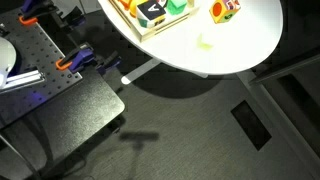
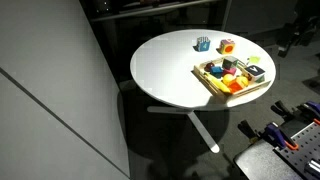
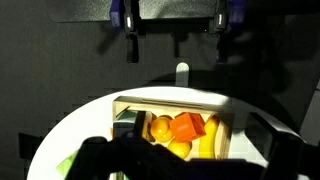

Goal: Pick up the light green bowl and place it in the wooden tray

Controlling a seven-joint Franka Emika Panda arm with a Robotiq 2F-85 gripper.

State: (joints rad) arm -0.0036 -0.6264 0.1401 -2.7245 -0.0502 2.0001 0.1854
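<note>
One light green bowl (image 1: 205,41) well clear of pincer (image 3: 195,128)

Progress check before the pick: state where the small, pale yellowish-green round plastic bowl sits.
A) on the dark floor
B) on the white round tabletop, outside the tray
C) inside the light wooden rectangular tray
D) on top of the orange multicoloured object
B: in an exterior view the light green bowl rests on the bare white table, apart from the wooden tray.
</note>
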